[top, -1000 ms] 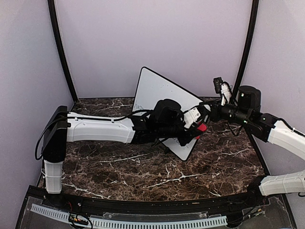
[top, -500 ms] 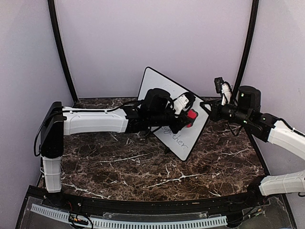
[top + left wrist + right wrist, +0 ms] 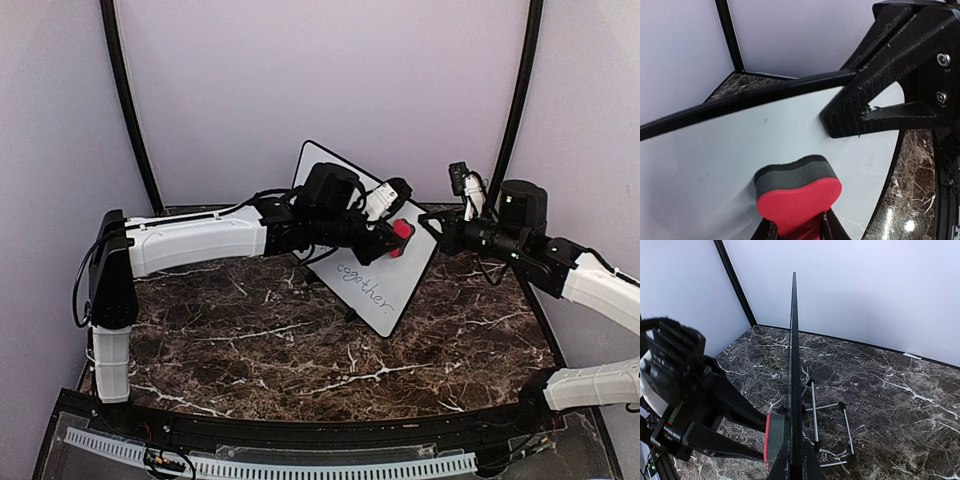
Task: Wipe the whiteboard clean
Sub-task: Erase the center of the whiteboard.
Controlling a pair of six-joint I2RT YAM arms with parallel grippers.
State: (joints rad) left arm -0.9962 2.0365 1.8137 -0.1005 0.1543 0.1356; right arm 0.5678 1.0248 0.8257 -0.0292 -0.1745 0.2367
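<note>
The whiteboard (image 3: pixel 385 290) stands tilted on one corner, with the dark word "together" written on its lower part. My left gripper (image 3: pixel 398 238) is shut on a red and grey eraser (image 3: pixel 401 233) and presses its grey face against the board's upper right area, above the word. In the left wrist view the eraser (image 3: pixel 797 192) rests on the bare white board (image 3: pixel 710 165). My right gripper (image 3: pixel 432 222) is shut on the board's right corner. In the right wrist view the board (image 3: pixel 792 355) shows edge-on, with the eraser (image 3: pixel 774 437) on its left face.
A small wire stand (image 3: pixel 830 425) lies on the dark marble table (image 3: pixel 250 350) behind the board. The left arm (image 3: pixel 200 240) stretches across the table's left half. Pale walls and black corner posts (image 3: pixel 125 100) enclose the back and sides.
My left gripper has slid the eraser up and back along the board, from its lower right part to the upper right. The word "together" now shows. The right arm has stayed put.
</note>
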